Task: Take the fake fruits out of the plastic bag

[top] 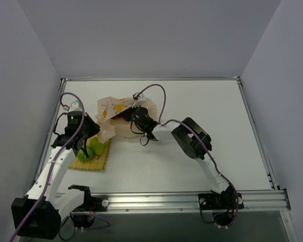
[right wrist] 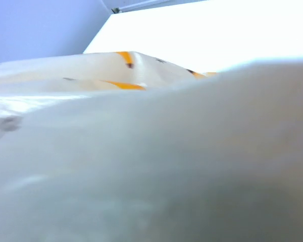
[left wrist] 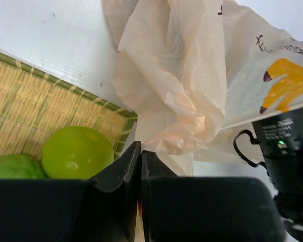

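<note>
L pincer [left wrist: 141,151] pinches bag [left wrist: 182,75] edge beside mat [left wrist: 20,101], prob. to hold it steady | R pincer [top: 134,117] in bag mouth, pressed together, on what: cannot tell | 2 green fruits [left wrist: 76,151] out, on mat, near left | grapes not seen

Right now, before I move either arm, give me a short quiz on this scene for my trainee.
1. True or false: the left gripper is shut on a fold of the plastic bag.
2. How many fruits lie on the woven mat? A one, B two, C three.
3. Fill in: the right wrist view is filled almost wholly by the ____.

Key
1. True.
2. B: a smooth green fruit and a bumpy green fruit beside it.
3. Plastic bag.
</note>
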